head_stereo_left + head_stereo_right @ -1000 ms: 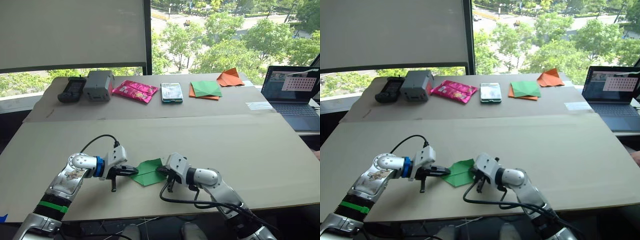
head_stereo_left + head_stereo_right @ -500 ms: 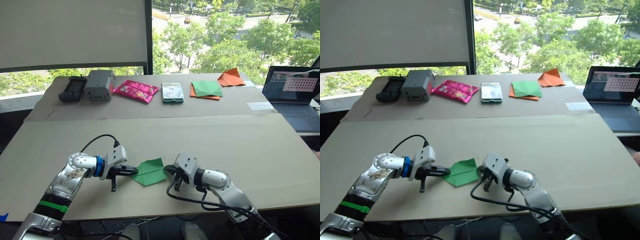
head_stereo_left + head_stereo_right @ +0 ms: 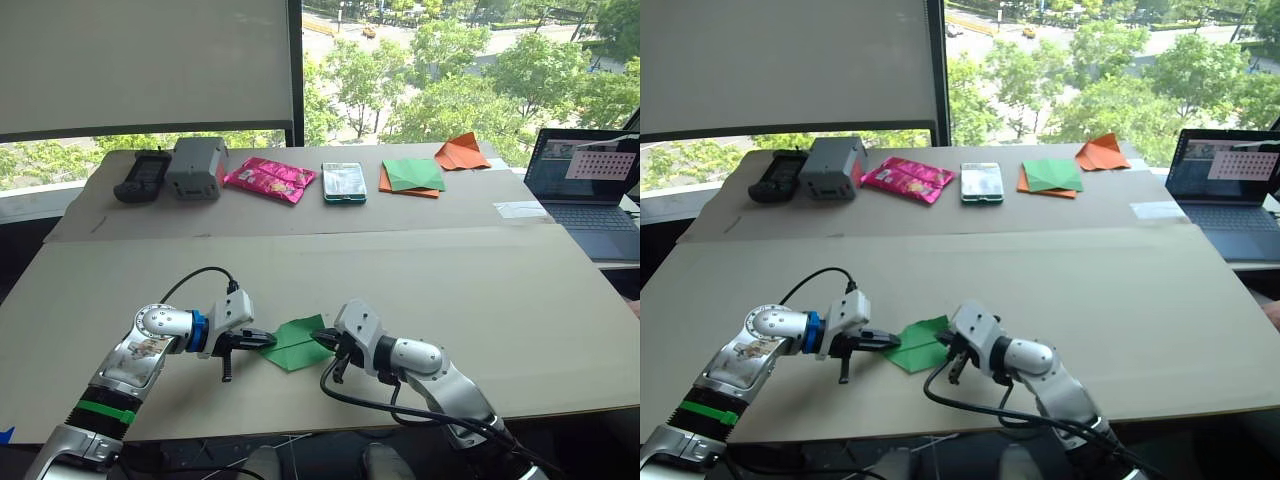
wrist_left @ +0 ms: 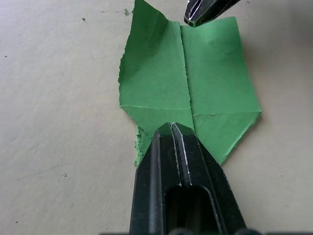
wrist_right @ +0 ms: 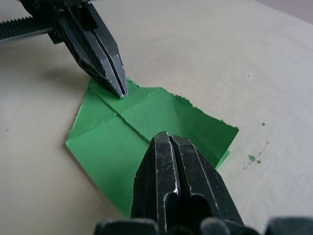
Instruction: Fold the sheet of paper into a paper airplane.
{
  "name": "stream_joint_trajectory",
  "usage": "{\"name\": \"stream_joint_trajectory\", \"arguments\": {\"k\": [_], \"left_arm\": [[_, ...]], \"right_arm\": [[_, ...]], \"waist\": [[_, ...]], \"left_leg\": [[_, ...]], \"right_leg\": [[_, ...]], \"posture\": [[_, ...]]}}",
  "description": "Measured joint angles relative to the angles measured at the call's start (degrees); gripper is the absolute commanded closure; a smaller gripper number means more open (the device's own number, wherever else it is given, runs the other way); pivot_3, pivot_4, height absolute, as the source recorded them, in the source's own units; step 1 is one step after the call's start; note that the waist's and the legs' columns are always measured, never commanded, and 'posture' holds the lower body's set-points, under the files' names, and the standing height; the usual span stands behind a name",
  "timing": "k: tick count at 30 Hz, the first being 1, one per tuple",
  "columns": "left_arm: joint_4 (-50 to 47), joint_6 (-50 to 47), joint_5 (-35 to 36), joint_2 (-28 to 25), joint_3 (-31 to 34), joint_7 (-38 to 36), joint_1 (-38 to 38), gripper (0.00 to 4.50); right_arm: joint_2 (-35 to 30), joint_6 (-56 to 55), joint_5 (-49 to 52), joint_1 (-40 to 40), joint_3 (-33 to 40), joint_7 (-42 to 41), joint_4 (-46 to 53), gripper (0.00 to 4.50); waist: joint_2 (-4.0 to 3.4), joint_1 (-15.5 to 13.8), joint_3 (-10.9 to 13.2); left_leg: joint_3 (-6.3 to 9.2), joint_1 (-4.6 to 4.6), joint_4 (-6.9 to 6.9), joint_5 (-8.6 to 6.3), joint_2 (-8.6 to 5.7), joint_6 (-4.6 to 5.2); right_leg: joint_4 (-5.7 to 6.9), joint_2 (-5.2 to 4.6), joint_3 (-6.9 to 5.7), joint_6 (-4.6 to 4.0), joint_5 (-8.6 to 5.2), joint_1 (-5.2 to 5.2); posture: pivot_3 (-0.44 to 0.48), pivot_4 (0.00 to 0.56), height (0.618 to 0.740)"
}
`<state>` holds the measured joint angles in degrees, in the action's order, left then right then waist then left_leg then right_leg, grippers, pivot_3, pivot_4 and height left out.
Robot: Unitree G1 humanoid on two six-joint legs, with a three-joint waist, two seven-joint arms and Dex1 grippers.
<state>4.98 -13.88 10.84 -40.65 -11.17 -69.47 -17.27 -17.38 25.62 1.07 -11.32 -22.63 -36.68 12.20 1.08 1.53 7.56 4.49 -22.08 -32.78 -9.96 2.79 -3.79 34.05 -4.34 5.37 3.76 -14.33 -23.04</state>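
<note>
Bright green, the sheet of paper [image 3: 298,343] is lying folded on the near part of the beige table [image 3: 420,280] in the left eye view, between the two grippers. The left gripper [image 3: 262,340] is reaching in from the robot's left, its black tips touching the sheet's left end. The right gripper [image 3: 323,341] is reaching just above the sheet's right edge from the other side. Along the far edge of the table are sitting a black controller [image 3: 137,178], a grey box [image 3: 196,168], a pink packet [image 3: 270,181], a small clear-lidded box, a green sheet stacked on orange paper [image 3: 411,178] and a folded orange paper [image 3: 461,153]. A laptop [image 3: 585,185] is standing open at the far right.

The right eye view is showing the same layout, the green sheet lying flat between the two black tips.

In the left wrist view the left gripper's fingers [image 4: 168,152] are pressed together with no gap, their tips resting on the pointed end of the sheet, where a centre crease and a cross crease are meeting. The edges there are looking ragged. The other gripper's tip is just above the opposite edge.

In the right wrist view the right gripper's fingers [image 5: 171,161] are likewise closed tight, tips a little above the sheet near its centre crease, with nothing visibly pinched between them.
</note>
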Motion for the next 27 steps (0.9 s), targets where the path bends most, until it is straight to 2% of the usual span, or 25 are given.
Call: {"name": "stream_joint_trajectory", "arguments": {"k": [10, 18, 27], "left_arm": [[-0.5, -1.3, 0.2, 0.0, 0.0, -0.1, -0.1, 4.50], [-2.4, -5.4, 0.4, 6.6, -3.6, 1.2, -3.2, 4.50], [-1.4, -3.1, -2.5, 6.0, -5.1, 2.5, -3.2, 4.50]], "right_arm": [[-0.3, 1.6, -0.6, -2.0, -0.9, 0.2, -1.5, 4.47], [0.0, 3.1, -0.6, -2.0, -1.4, 0.8, -0.9, 4.47], [0.2, 4.7, -0.4, -2.0, -1.6, 1.8, -0.3, 4.47]], "waist": [[0.02, 0.3, -0.1], [0.09, 0.3, -0.1], [0.07, 0.9, -0.1]], "left_leg": [[0.00, 0.04, 0.00, 0.00, 0.00, 0.01], [0.00, 0.04, -0.03, 0.05, -0.01, 0.08], [0.02, 0.26, -0.03, 0.05, 0.00, 0.08]], "right_leg": [[0.02, 0.01, 0.01, 0.00, 0.00, 0.06], [0.04, 0.05, 0.01, 0.01, 0.00, 0.10], [0.04, 0.08, 0.03, 0.02, 0.01, 0.34]], "posture": [[0.000, 0.150, 0.732], [0.000, 0.150, 0.732], [0.000, 0.150, 0.732]]}}
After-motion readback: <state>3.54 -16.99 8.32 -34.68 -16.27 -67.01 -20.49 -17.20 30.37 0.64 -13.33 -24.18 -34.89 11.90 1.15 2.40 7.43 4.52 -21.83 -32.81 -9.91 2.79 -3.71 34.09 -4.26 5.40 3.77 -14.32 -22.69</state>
